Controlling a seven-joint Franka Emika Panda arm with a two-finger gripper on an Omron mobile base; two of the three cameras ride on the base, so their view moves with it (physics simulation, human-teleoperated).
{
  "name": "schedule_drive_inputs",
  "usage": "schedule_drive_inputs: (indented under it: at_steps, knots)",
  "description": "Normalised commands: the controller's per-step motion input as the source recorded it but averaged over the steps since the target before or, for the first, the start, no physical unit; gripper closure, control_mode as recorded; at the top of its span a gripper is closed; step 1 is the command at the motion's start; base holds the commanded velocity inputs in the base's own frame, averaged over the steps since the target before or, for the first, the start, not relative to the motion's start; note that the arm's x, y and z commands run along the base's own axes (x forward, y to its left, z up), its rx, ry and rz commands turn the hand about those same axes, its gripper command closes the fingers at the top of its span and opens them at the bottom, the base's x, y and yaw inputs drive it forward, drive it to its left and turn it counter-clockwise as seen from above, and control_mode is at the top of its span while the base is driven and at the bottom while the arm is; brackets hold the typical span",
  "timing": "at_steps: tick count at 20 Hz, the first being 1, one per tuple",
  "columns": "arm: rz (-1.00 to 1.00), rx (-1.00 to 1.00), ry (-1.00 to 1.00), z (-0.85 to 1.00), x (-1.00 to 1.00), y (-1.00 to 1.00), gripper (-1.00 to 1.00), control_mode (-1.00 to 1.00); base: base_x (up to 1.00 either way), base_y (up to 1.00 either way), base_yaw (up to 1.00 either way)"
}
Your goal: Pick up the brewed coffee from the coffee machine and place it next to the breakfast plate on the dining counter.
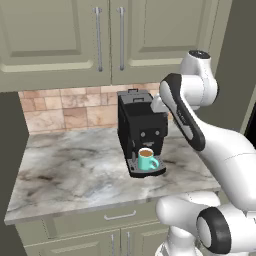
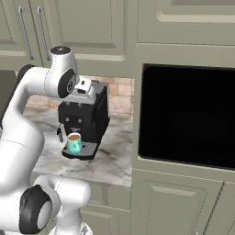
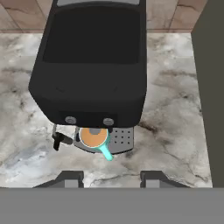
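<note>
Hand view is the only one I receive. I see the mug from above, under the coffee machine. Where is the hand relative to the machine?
Observer: In the right base view the gripper hangs above the top front of the coffee machine, not down at the mug.
Operator: What is right of the machine?
Observer: A tall cabinet column with a black oven-like opening stands there, beside the counter.
Operator: And above the machine?
Observer: Olive wall cabinets with long metal handles hang over the brick backsplash.
</note>
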Motion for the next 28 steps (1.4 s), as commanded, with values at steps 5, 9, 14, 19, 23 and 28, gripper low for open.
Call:
schedule_drive_inputs:
  at_steps: [5, 9, 14, 19, 23, 28]
  knots:
    - [0.05, 0.0, -0.14, -0.23, -0.19, 0.0, -1.0, -1.0, 0.0, 0.0, 0.0]
    - [0.12, 0.0, -0.25, -0.57, -0.3, 0.0, -1.0, -1.0, 0.0, 0.0, 0.0]
    - [0.1, 0.0, -0.18, -0.56, -0.19, 0.0, -1.0, -1.0, 0.0, 0.0, 0.0]
    - [0.03, -0.03, -0.01, -0.45, -0.08, 0.0, -1.0, -1.0, 0.0, 0.0, 0.0]
    - [0.06, -0.05, 0.08, -0.45, 0.0, 0.0, -1.0, -1.0, 0.0, 0.0, 0.0]
    - [0.11, -0.05, 0.0, -0.56, 0.0, 0.0, -1.0, -1.0, 0.0, 0.0, 0.0]
